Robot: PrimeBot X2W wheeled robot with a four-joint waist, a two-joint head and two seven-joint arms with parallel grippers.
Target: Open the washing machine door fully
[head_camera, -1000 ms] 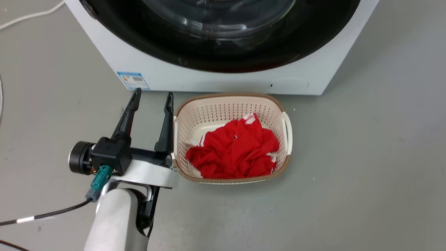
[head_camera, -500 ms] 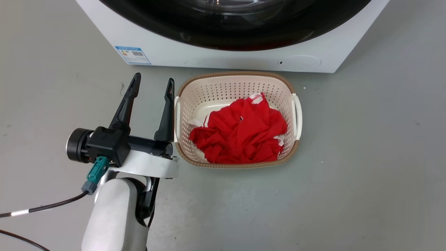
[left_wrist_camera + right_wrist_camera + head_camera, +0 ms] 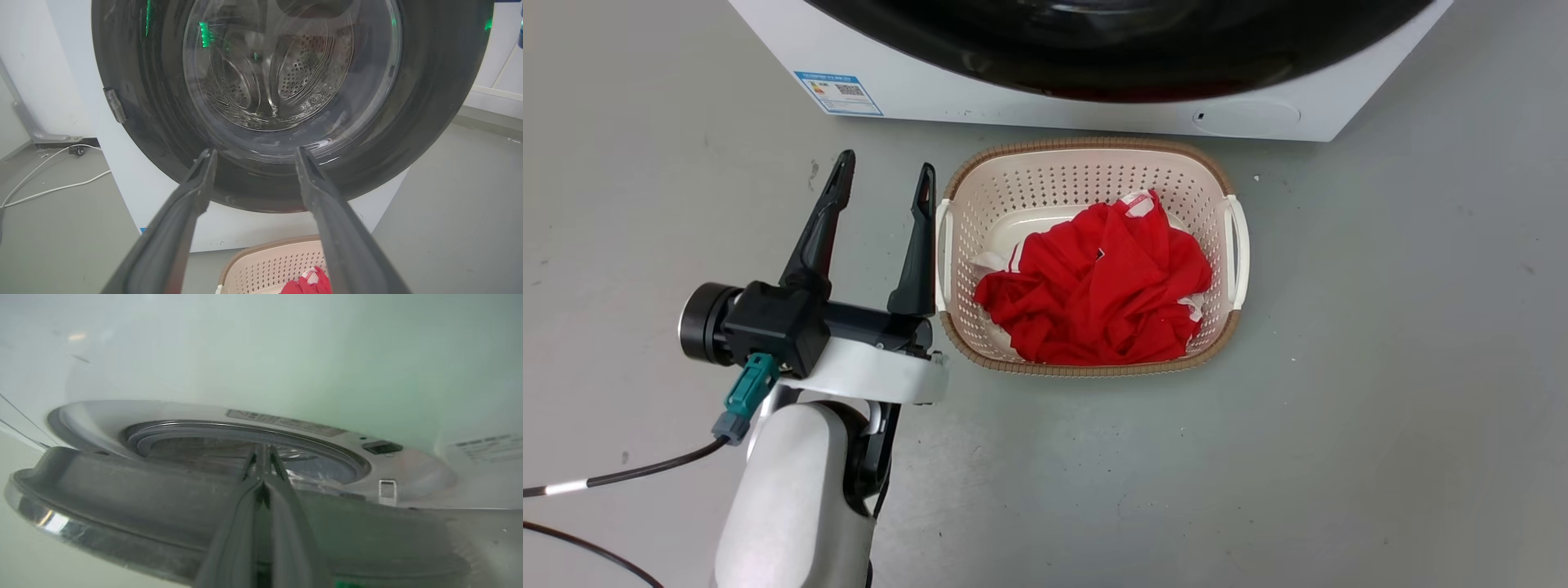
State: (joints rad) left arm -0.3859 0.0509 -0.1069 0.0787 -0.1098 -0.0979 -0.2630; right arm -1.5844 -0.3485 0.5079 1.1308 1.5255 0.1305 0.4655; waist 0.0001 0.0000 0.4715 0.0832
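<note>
Working on the washing machine door (image 3: 135, 134), hung on the front of the washing machine (image 3: 931, 86) and, going by the right wrist view, already swung a little way off it, enough to bare the grey gasket (image 3: 163, 433) and the dark lock slot (image 3: 382, 447) on the machine's face. Nowhere near fully open, to judge from that narrow gap. Reaching into the gap between door and machine front, the right gripper (image 3: 261, 451), fingers (image 3: 286, 522) clenched flat together with nothing between them; impossible to tell whether touching the door's inner side. Low before the machine's left part, the left gripper (image 3: 885, 167), fingers (image 3: 821, 229) released wide and empty, aimed at the door's lower rim and apart from it. Likely to handle as a stiff, fairly heavy slab: a bulging glass bowl (image 3: 286, 61) set in a wide glossy black rim, swinging from one side of the machine, hinge side not clear here. Slick under a squeeze on that gloss, and unwise to load the glass. Best taken at the free edge of the rim, by hooking or pushing from behind and following the arc round. Worth minding the laundry basket (image 3: 1045, 184) with its red garment (image 3: 1094, 286) on the floor just in front of the machine, below the door.
</note>
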